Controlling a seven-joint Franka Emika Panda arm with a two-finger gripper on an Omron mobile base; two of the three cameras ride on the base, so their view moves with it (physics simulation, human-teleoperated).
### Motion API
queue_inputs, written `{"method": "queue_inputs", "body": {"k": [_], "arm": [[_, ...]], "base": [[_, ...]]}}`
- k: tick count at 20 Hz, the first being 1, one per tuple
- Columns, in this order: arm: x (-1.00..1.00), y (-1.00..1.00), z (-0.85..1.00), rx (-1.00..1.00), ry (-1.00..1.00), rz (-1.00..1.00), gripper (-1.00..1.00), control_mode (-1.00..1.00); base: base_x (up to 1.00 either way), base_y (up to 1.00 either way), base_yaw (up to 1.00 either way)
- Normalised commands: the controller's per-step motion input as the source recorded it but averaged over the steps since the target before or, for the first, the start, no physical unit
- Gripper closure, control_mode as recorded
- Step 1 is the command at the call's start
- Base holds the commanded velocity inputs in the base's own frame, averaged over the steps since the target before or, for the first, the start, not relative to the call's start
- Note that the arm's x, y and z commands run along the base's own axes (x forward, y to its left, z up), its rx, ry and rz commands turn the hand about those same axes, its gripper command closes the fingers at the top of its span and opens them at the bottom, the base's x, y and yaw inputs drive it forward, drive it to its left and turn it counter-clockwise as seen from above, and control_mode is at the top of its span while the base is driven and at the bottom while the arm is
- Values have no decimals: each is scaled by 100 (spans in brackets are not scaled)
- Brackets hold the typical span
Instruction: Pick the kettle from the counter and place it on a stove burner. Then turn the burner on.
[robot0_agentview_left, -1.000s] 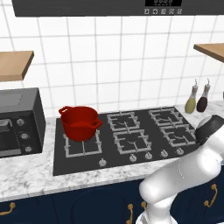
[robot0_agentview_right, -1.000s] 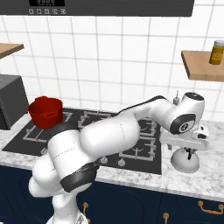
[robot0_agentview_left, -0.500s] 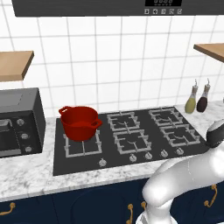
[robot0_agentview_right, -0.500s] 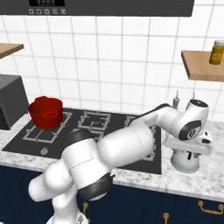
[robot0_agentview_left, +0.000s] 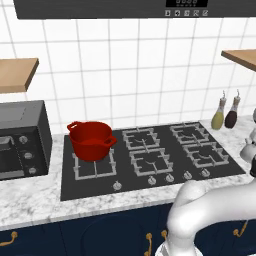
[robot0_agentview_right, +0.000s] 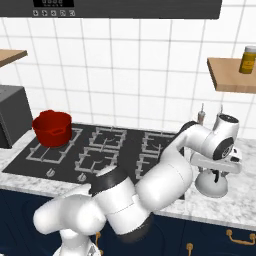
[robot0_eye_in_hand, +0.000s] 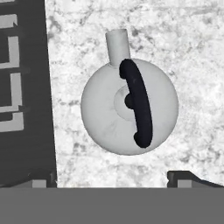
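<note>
Marbled counter (robot0_eye_in_hand: 183, 39) is spread beneath the hand, white and grey, and the black cooktop (robot0_agentview_right: 125, 150) is seen beside it, its edge running down the left of the hand view. Square grates are set on the cooktop; the stove burner (robot0_agentview_right: 156, 144) nearest the hand lies just past the counter's bare strip. A red pot (robot0_agentview_left: 91, 140) is seated on a far grate, well apart from the hand. The kettle (robot0_eye_in_hand: 129, 106) is found directly below the hand, standing upright on the counter close beside the cooktop edge but apart from it; its short spout is pointed away from the fingertips, and its dark arched handle is crossed over the lid. The gripper (robot0_eye_in_hand: 113, 180) is held above the kettle with its jaws spread wide, one dark fingertip (robot0_eye_in_hand: 188, 178) to either side of the kettle's body, and nothing is grasped between them. Two slim bottles (robot0_agentview_left: 225, 113) are stood near the wall, beyond the hand.
</note>
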Motion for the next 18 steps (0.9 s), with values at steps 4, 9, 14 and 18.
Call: {"method": "queue_inputs", "body": {"k": [4,9,14,18], "arm": [[31,-26,-32,-2,-6,0,-100,-100],[19,-35,-30,-4,-8,0,-100,-100],[22,-5,-11,-1,-4,0,100,-100],[3,3,0,0,-4,0,100,-100]], "base": [[0,0,0],[0,0,0],[0,0,0],[0,0,0]]}}
